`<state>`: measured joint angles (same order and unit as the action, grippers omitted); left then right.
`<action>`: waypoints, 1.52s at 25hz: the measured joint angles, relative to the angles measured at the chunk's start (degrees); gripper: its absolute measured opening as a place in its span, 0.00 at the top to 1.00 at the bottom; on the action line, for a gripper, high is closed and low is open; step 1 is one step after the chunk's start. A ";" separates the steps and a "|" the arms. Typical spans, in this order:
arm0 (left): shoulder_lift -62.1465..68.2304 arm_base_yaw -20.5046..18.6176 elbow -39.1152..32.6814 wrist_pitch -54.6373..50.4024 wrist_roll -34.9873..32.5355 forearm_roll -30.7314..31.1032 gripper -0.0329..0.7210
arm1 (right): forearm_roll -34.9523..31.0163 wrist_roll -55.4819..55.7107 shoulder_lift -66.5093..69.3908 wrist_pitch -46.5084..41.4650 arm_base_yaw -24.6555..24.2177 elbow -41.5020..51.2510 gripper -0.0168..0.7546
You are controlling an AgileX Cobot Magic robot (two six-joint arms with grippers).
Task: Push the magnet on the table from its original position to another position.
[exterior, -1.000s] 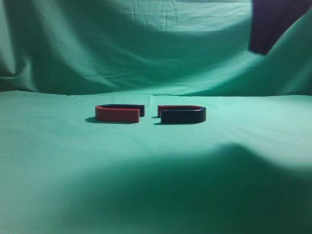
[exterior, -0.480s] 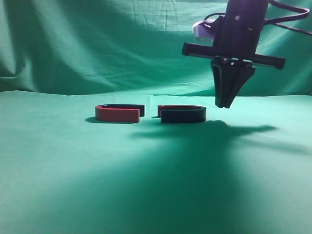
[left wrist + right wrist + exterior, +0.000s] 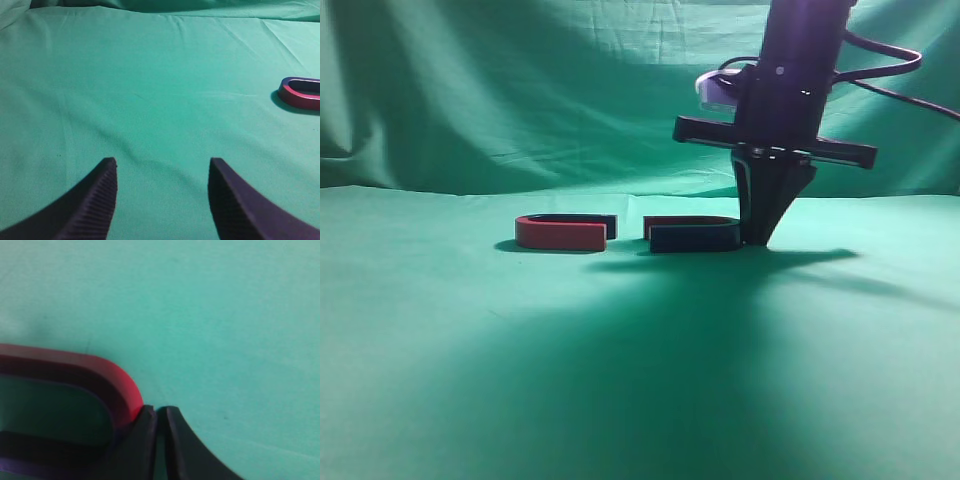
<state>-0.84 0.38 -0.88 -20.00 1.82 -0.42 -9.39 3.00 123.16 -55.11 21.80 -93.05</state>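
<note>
Exterior view: second magnet lies just beside pushed magnet.

The right magnet has the right gripper touching its curved end; the left magnet blocks beyond a narrow gap.

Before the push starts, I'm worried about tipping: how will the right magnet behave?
Right magnet lies flat and low, so it should slide, not tip. It looks rigid. The shut right end effector meets its curved end, so it may swivel.
</note>
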 joint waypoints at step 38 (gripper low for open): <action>0.00 0.00 0.00 0.00 0.00 0.00 0.46 | 10.10 7.45 -37.57 -9.54 10.26 1.13 0.36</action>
<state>-0.84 0.38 -0.88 -20.00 1.82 -0.42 0.71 10.46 85.59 -64.65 32.06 -91.92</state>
